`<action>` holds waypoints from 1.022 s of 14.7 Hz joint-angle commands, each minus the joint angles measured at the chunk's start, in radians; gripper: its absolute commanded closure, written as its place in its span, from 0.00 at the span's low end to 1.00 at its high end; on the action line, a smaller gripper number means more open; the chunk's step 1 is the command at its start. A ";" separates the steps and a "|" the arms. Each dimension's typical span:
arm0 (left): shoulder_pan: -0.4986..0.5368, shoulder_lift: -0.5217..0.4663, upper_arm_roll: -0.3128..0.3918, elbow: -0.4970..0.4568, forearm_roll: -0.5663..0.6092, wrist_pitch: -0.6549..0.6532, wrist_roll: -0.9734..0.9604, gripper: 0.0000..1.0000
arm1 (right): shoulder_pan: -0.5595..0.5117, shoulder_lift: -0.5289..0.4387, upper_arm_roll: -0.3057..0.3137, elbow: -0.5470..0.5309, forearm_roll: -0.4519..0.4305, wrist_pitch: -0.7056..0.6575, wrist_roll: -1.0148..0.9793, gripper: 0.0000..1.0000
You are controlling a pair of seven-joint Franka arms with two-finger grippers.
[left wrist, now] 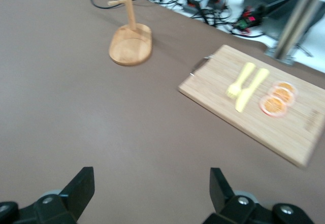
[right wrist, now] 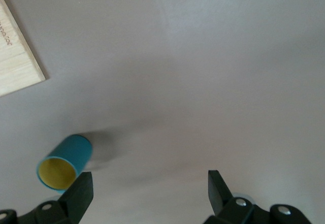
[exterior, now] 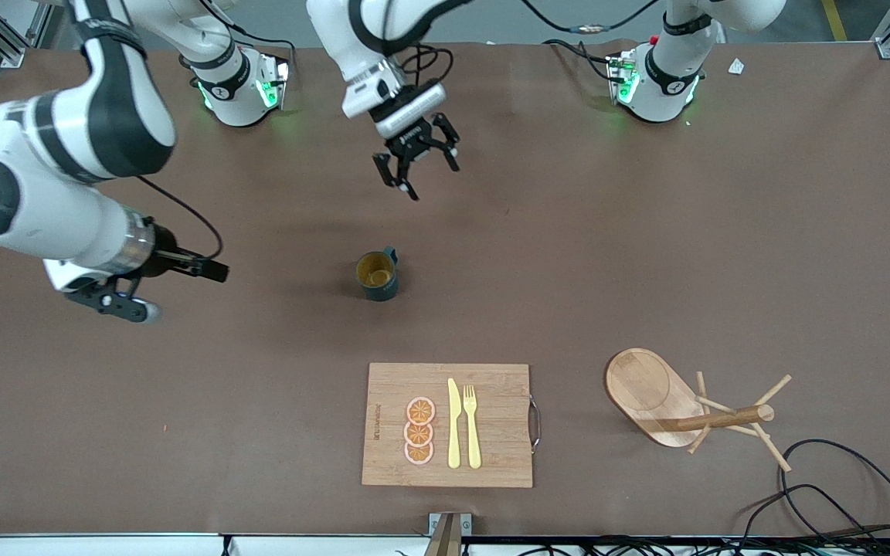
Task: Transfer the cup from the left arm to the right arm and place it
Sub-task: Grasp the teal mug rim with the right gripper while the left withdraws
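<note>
We see the cup (exterior: 377,275) upright at frame centre, untouched. The left gripper (exterior: 419,164), fingers apart, hangs at upper centre; the right gripper (exterior: 122,304), fingers apart, hovers at mid-left.

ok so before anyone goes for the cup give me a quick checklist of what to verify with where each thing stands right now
1. Cup upright on the table, mouth up: ok.
2. Cup free of both grippers: ok, neither touches it.
3. Left gripper open, nothing between its fingers: ok; it hangs over bare table nearer the bases than the cup.
4. Right gripper open in its wrist view: ok; it hangs toward the right arm's end of the table.
5. Space around the cup: ok; the cutting board lies nearer the front camera, apart from it.
6. Handle direction for a grasp: cannot tell exactly; it shows at the rim's base-side edge.
</note>
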 commanded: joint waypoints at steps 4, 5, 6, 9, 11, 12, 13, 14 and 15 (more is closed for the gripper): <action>0.278 -0.082 -0.015 -0.023 -0.103 0.028 0.319 0.00 | 0.164 -0.017 -0.007 -0.188 0.014 0.277 0.278 0.00; 0.331 -0.100 -0.018 -0.022 -0.116 0.039 0.397 0.00 | 0.190 -0.012 -0.007 -0.215 0.014 0.321 0.318 0.00; 0.373 -0.118 -0.019 -0.019 -0.127 0.053 0.455 0.00 | 0.214 -0.003 -0.007 -0.237 0.014 0.361 0.349 0.00; 0.502 -0.166 -0.019 0.021 -0.224 0.081 0.652 0.00 | 0.273 0.040 -0.007 -0.262 0.014 0.438 0.404 0.00; 0.571 -0.174 -0.019 0.068 -0.253 0.090 0.842 0.00 | 0.302 0.070 -0.008 -0.262 0.014 0.467 0.415 0.00; 0.601 -0.174 -0.019 0.093 -0.261 0.090 0.920 0.00 | 0.310 0.084 -0.008 -0.263 0.014 0.475 0.417 0.00; 0.631 -0.174 -0.019 0.105 -0.285 0.091 0.988 0.00 | 0.314 0.099 -0.008 -0.262 0.014 0.483 0.417 0.00; 0.660 -0.175 -0.019 0.109 -0.307 0.091 1.032 0.00 | 0.320 0.110 -0.008 -0.263 0.014 0.494 0.423 0.00; 0.687 -0.189 -0.021 0.109 -0.330 0.094 1.072 0.00 | 0.326 0.118 -0.008 -0.269 0.014 0.509 0.444 0.00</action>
